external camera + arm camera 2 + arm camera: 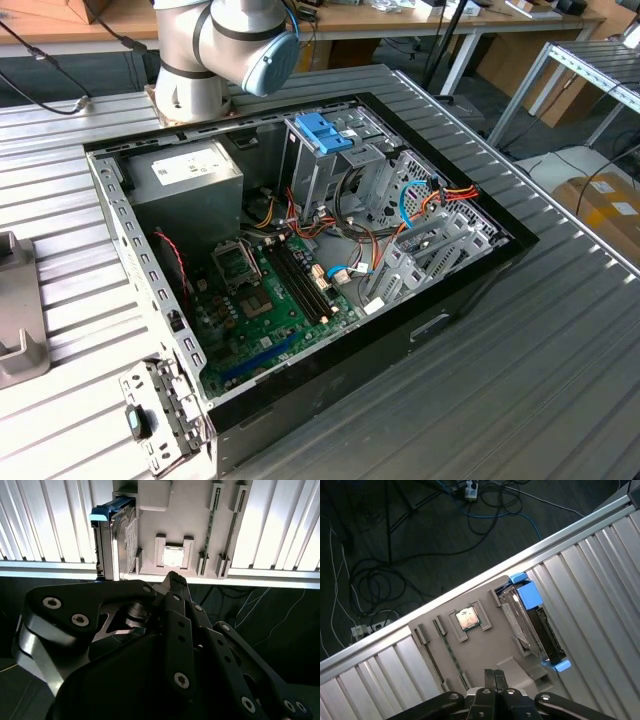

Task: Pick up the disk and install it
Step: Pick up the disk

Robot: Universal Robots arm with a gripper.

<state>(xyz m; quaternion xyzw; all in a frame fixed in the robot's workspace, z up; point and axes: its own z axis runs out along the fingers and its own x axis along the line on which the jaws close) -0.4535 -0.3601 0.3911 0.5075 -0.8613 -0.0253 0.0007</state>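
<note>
The disk (536, 626) stands on its long edge in a slot at one end of a grey holder (485, 647), its dark metal body framed by the light-blue carrier (527, 594). In the second wrist view the same disk (120, 535) shows its flat side, with the blue carrier's end (106, 510) standing out past the holder (190, 510). The holder lies on the ribbed metal table (600, 580), right at its edge; beyond the edge is a dark floor strewn with cables (385, 555).

The gripper (494, 673) hangs over the holder with its jaws together and nothing between them. It is near the disk but apart from it. In the second wrist view the gripper (173, 576) and its black linkage cover the floor side of the scene.

Other parts share the holder. A square processor chip (468, 618) lies flat in a recess just beside the disk's slot, and past it a thin green board (451, 652) stands on edge in one of two narrow slots.

In the exterior view, an open computer case (480, 290) lies on the table (540, 390) in front of the arm (225, 40). Inside are the motherboard (265, 300), a grey power supply (195, 180), and a tall metal drive cage (315, 185) with a blue-handled carrier (325, 132) on top. Loose orange, red and blue wires (440, 198) cross the drive brackets (430, 250) at the end of the case on the exterior view's right.
</note>
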